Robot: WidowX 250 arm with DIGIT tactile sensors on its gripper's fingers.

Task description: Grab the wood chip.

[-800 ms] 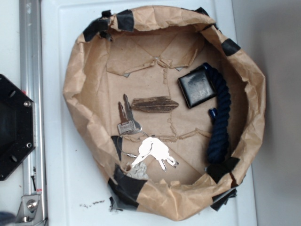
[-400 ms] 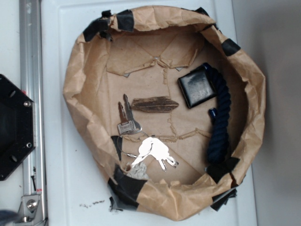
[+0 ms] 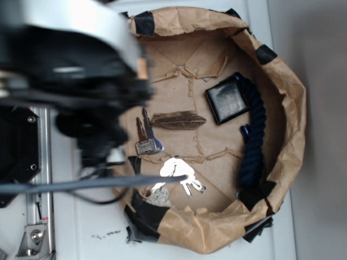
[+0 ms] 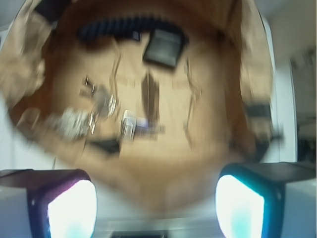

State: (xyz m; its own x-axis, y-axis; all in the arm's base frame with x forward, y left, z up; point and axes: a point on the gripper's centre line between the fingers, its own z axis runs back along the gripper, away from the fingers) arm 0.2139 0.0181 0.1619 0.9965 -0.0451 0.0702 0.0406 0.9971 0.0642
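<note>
You are at the approach step: the gripper (image 4: pixel 154 198) hangs wide open and empty above the left rim of the paper-lined basket (image 3: pixel 290 108). The wood chip (image 3: pixel 178 120) lies flat mid-floor, between the keys (image 3: pixel 147 134) and the black square block (image 3: pixel 227 99). Next, centre over it and descend; no writing is readable.
</note>
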